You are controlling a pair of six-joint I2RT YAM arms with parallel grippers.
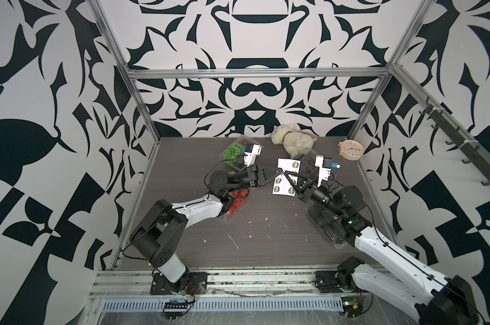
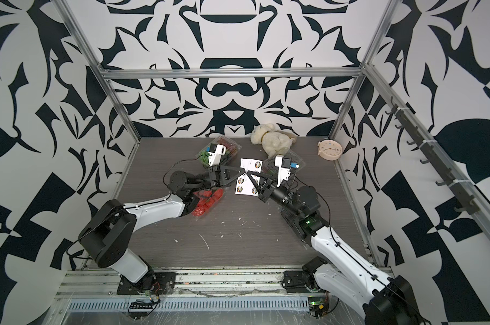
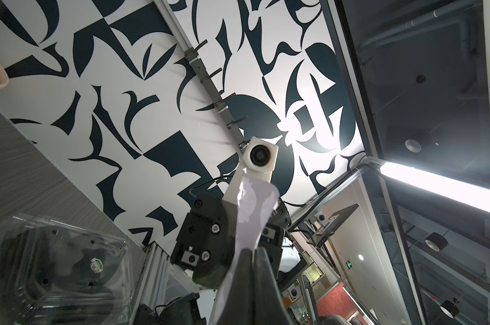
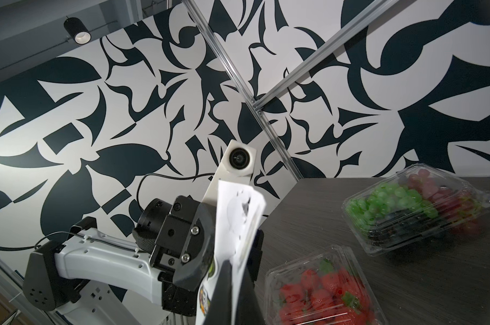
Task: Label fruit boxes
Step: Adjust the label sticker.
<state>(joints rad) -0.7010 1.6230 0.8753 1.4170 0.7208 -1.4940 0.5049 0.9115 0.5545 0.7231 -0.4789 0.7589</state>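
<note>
I hold the sticker sheet (image 1: 283, 164) raised off the bench (image 1: 266, 236), with the left gripper (image 1: 279, 172) and right gripper (image 1: 287, 176) both clenched on it, presumably to peel a label. The strawberry box (image 1: 239, 201) lies below the left gripper, a grape box (image 1: 231, 153) beyond it, and a dark-fruit box (image 1: 321, 225) behind the right gripper.

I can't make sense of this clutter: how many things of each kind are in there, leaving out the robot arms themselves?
4 fruit boxes: strawberry box, grape box, second grape box, dark-fruit box
1 sticker sheet
1 plush toy
1 clock
Total: 7
</note>
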